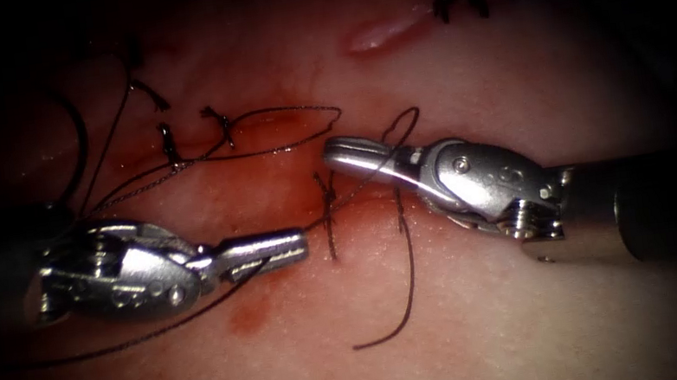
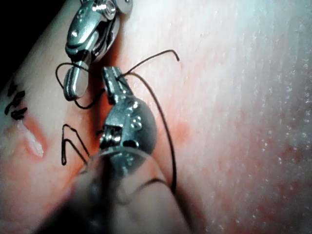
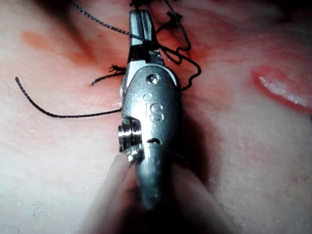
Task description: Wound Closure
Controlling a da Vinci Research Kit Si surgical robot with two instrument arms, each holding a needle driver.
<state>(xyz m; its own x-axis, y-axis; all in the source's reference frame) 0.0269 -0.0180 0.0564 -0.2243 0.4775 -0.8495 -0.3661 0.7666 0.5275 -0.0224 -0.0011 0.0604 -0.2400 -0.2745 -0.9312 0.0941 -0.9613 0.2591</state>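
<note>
A: What is counted in the endoscope view?

B: 2 tools are counted, 2 cuts and 1 thread. About 4 knots are seen along the long cut, and a free thread end is trailed toward 6 o'clock. A needle can be made out.

A: How is the left tool placed?

B: It is laid in from 9 o'clock, just below the long cut, tip pointed to 3 o'clock. Its jaws are pressed together, and the thread is seen running right at their tip toward a knot; whether it is pinched cannot be told.

A: And the right tool?

B: It is brought in from 3 o'clock, tip toward 10 o'clock. Its jaws are pressed together, and the thread is looped around them; a pinch cannot be confirmed.

A: Which room is left?

B: The 2 tips are held near each other, apart, with the knot between them. Bare tissue is left open toward 5 o'clock. A red smear is seen at 7 o'clock, and dark edges are met at 9 and 3 o'clock.
</note>
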